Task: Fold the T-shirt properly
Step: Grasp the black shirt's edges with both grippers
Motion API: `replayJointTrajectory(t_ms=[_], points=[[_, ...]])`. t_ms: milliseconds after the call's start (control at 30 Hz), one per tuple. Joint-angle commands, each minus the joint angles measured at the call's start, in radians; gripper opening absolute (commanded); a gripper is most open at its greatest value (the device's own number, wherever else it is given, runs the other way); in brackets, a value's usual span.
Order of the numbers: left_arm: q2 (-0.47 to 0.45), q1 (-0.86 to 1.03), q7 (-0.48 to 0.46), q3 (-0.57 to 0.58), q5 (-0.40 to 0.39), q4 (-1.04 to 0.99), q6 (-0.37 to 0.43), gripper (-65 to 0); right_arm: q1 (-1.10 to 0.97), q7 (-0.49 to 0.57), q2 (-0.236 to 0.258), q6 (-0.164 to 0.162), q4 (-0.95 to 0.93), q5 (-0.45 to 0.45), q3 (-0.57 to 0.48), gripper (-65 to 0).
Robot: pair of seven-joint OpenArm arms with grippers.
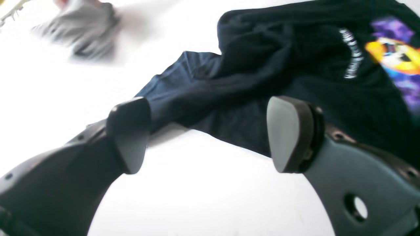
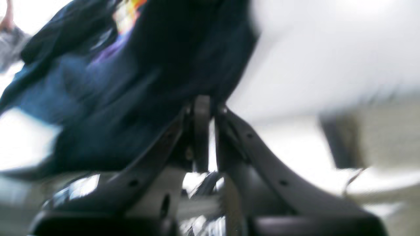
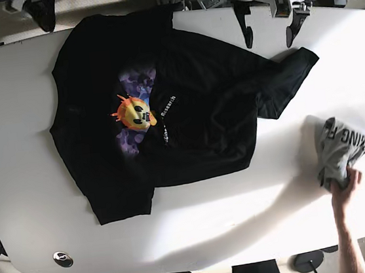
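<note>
The black T-shirt (image 3: 192, 102) lies spread on the white table (image 3: 10, 130), print side up, with an orange and purple graphic (image 3: 134, 115). Its right sleeve (image 3: 291, 75) sticks out toward my left gripper (image 3: 270, 34), which hovers open at the table's far edge. In the left wrist view that gripper (image 1: 210, 134) stands wide open, and the dark sleeve (image 1: 197, 95) lies just beyond its fingertips without touching them. My right gripper (image 3: 42, 14) is off the far left corner. The blurred right wrist view shows this gripper (image 2: 210, 108) with its fingers together and the shirt (image 2: 131, 82) right behind the tips.
A person's hand (image 3: 343, 187) holds a crumpled grey cloth (image 3: 339, 148) on the table at the near right; the same grey cloth (image 1: 82, 29) shows blurred in the left wrist view. A small round disc (image 3: 62, 258) sits at the near left corner.
</note>
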Motion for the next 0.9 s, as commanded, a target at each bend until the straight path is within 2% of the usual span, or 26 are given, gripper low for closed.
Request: replayJointTrajectory(t_ms=[33,167,267,367,400,467,567,633,700,767,833,900], points=[[-0.001,-0.051,0.027,-0.013,-0.002,0.023,0.0,-12.6,0.052,-0.063,-0.011,0.016,0.071,0.003,0.058,-62.3],[-0.001,-0.14,0.088,-0.041,-0.002,0.019,0.0,-12.6,0.2,-0.356,-0.026,0.02,0.197,0.003,0.2,-62.3],[-0.001,-0.202,0.135,-0.041,-0.002,0.02,0.0,-12.6,0.365,-0.629,-0.026,0.026,0.263,0.003,0.292,-62.3],[-0.001,-0.266,0.208,-0.041,-0.011,0.023,0.0,-12.6,0.53,-0.819,-0.026,0.026,0.262,0.003,0.351,-62.1],[-0.001,-0.283,0.223,-0.041,-0.034,0.023,-0.001,-12.6,0.583,-0.877,-0.026,0.028,0.26,0.0,0.365,-61.0],[-0.007,-0.307,0.246,-0.044,-0.1,0.023,-0.003,-12.6,0.675,-0.98,-0.026,0.028,0.245,-0.002,0.384,-53.6],[-0.01,-0.343,0.289,-0.047,-0.165,0.022,-0.003,-12.5,0.803,-1.08,-0.022,0.028,0.188,-0.002,0.388,-40.9],[-0.01,-0.358,0.309,-0.064,-0.185,0.022,-0.003,-10.8,0.869,-1.111,-0.017,0.028,0.125,-0.002,0.384,-36.6],[-0.01,-0.376,0.32,-0.069,-0.201,0.02,-0.003,-4.6,0.942,-1.144,-0.014,0.028,0.029,-0.002,0.382,-33.5],[-0.01,-0.39,0.32,-0.069,-0.205,0.019,-0.003,-3.1,1.001,-1.167,0.018,0.035,-0.085,-0.002,0.381,-30.4],[-0.01,-0.401,0.32,-0.069,-0.205,0.016,-0.003,-3.1,1.065,-1.169,0.034,0.095,-0.222,-0.003,0.381,-26.3],[-0.01,-0.426,0.321,-0.069,-0.2,0.011,-0.003,-3.1,1.122,-1.167,0.058,0.129,-0.36,-0.017,0.381,-24.1]])
